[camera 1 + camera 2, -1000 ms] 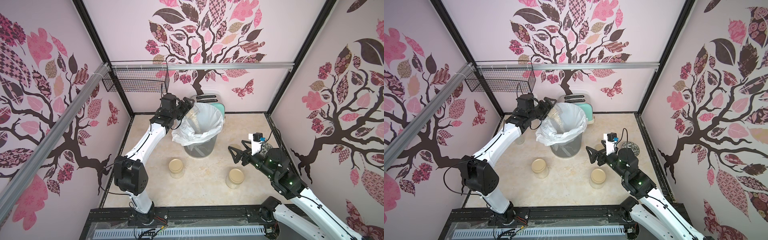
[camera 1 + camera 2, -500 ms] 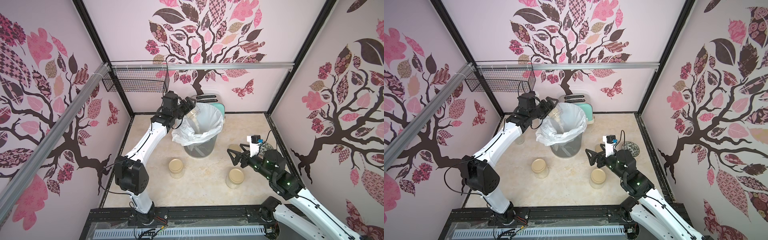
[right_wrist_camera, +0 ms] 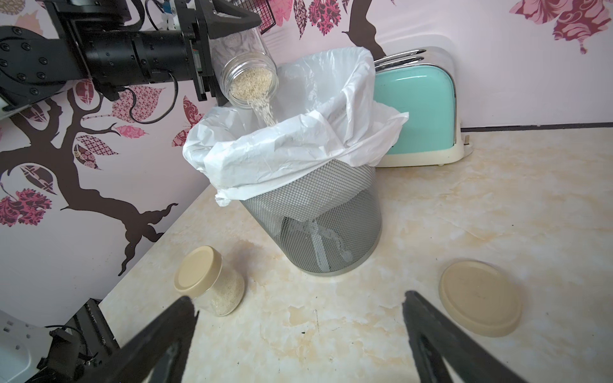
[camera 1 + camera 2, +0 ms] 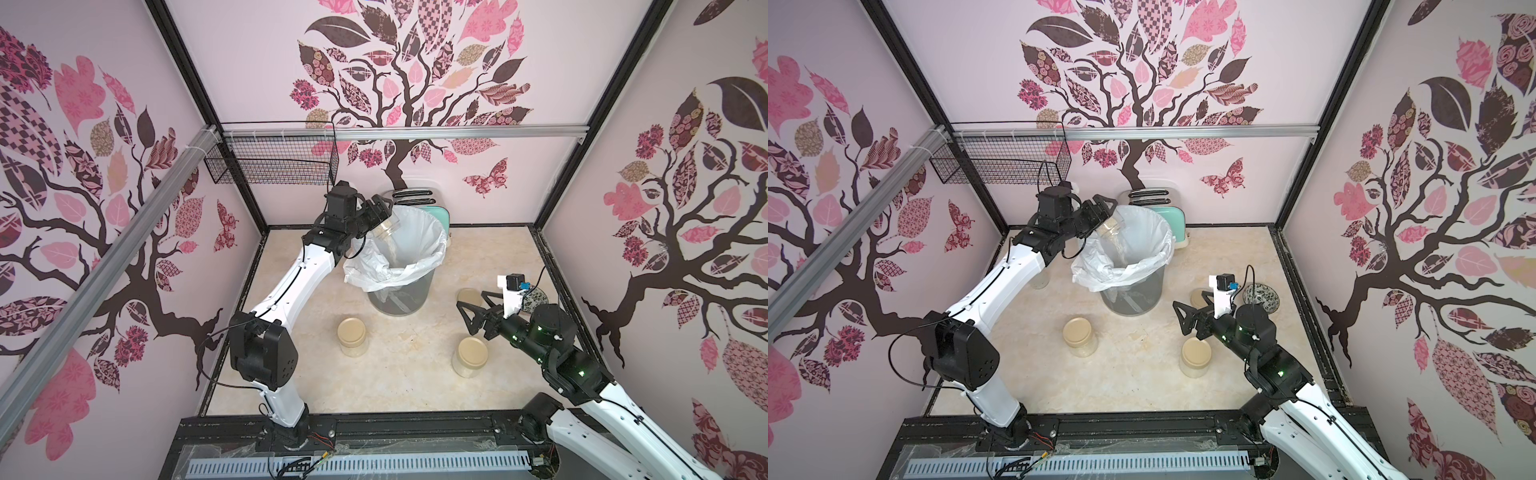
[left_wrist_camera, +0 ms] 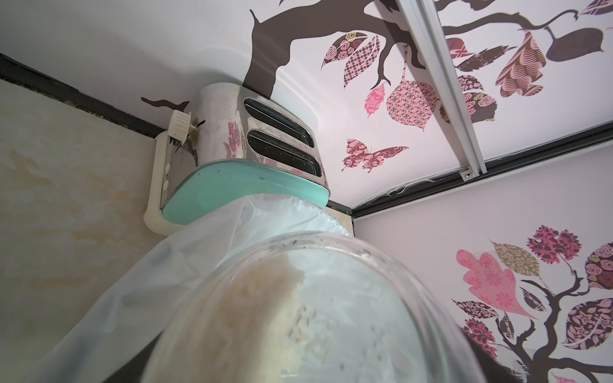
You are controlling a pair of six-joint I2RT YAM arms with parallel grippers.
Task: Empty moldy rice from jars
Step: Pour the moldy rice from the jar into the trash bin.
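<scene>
My left gripper (image 4: 383,216) (image 4: 1105,214) is shut on an open glass jar (image 4: 389,226) (image 4: 1113,226) (image 3: 247,78), tipped mouth-down over the lined bin (image 4: 398,300) (image 3: 315,228). Moldy rice (image 3: 263,111) streams from the jar into the white bag. In the left wrist view the jar (image 5: 331,298) fills the foreground, with rice (image 5: 258,315) along one side. Two lidded jars (image 4: 352,336) (image 4: 471,356) stand on the counter, also in a top view (image 4: 1079,336) (image 4: 1196,356). My right gripper (image 4: 471,300) (image 4: 1190,300) (image 3: 298,298) hangs open and empty above the counter, beside the right-hand jar.
A loose beige lid (image 3: 479,296) (image 4: 467,296) lies near my right gripper. A mint toaster (image 3: 414,109) (image 4: 441,212) stands behind the bin at the back wall. A dark patterned bowl (image 4: 1260,296) sits at the right edge. A wire basket (image 4: 270,162) hangs high at back left.
The right gripper has drifted slightly down, still open. The left gripper keeps the jar tipped over the bin.
</scene>
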